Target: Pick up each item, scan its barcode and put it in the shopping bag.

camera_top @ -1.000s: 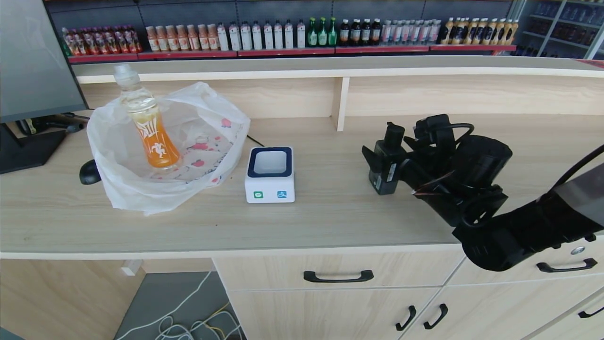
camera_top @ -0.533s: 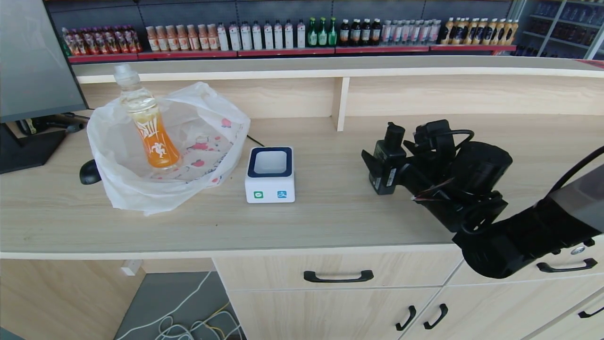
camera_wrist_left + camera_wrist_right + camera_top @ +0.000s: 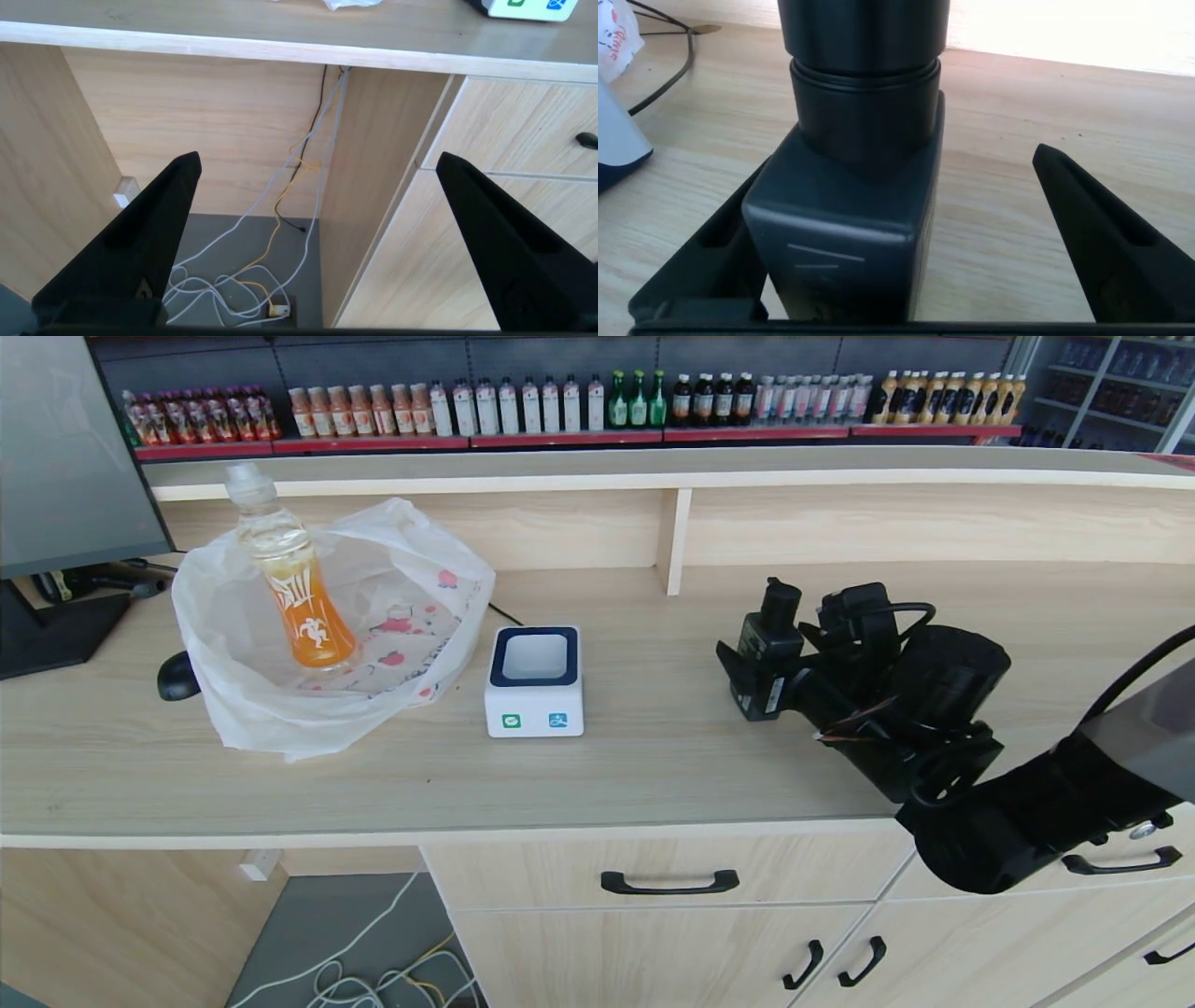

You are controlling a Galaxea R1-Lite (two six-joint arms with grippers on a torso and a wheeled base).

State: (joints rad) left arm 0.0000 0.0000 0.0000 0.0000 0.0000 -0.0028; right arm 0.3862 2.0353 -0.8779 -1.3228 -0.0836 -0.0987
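Bench (image 3: 653,775): scanner (image 3: 534,679) mid, bag (image 3: 261,728) beside it holding an orange drink (image 3: 303,607).
Right pincer (image 3: 906,177): released, straddling the upright dark bottle (image 3: 850,215), off-centre.
Risk: lopsided closing could topple it.
Left pincer (image 3: 318,163): released, below bench.

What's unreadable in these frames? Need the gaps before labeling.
- black bottle: top and base are cut off by the right wrist view's edges, and no barcode faces either camera.
- right hand: the bottle itself hides whether one finger touches it, right wrist view.
- scanner: mostly cut off by the left wrist view's edge.
- shopping bag: anything beyond the orange bottle is veiled by its folds, head view.
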